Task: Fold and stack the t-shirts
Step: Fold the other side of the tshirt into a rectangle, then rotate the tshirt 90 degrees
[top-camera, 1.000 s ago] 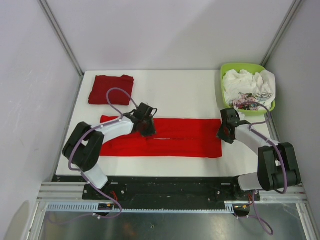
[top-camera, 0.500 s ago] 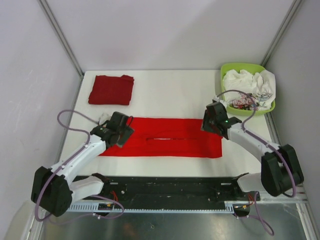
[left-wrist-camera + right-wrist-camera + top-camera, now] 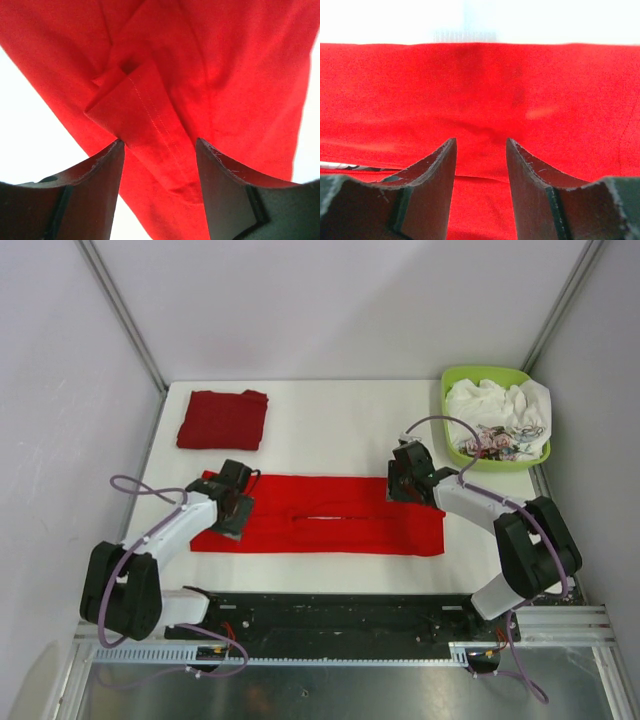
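Across middle of white surface (image 3: pixel 340 430): bright red cloth t-shirt (image 3: pixel 330 515), folded into long flat strip. Upper left of frame: darker red t-shirt (image 3: pixel 222 420), folded square, well apart.

Left jaws open, straddling doubled stitched hem fold (image 3: pixel 145 115) at strip's left end; not closed on it. Right jaws open, low over strip's upper right part; nothing between them.

Likely step: fold strip ends inward. Pinch all layers near corners, lift only slightly, carry both sides level, lay edges square.

Keep clear of lime-green plastic basket (image 3: pixel 480 369) with white cloth (image 3: pixel 490 405), upper right.
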Controlling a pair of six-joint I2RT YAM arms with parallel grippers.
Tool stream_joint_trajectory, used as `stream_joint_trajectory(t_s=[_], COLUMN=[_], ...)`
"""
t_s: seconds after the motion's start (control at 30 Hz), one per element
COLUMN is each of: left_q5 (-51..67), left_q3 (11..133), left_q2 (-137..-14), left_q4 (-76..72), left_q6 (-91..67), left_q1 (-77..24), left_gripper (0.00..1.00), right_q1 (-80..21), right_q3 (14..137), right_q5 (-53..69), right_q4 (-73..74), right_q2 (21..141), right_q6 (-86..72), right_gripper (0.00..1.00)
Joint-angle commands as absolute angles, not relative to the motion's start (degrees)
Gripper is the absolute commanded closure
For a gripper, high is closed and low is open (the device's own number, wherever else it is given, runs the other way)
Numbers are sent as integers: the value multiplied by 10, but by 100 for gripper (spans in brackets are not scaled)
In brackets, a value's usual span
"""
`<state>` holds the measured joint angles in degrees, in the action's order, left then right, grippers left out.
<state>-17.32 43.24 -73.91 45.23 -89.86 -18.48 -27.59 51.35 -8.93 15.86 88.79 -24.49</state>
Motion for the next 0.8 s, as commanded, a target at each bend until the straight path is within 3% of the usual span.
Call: stream_joint_trajectory(t_s=[0.0,0.5,0.77], left_q5=[-184,-191,-185], left_q3=[475,508,527], left_q2=[-727,-698,-796], left_q4=[469,490,490], left_q6=[-918,-903,-948], left_q1=[-180,-161,-154], left_gripper=[36,35,33], right_q1=[-279,-285,-282], right_q3=[536,539,539], right_q5=[-88,-92,-105], right_q4=[129,134,146], right_q2=[902,927,927], right_q6=[-221,-218,-230], right_gripper=[51,51,51])
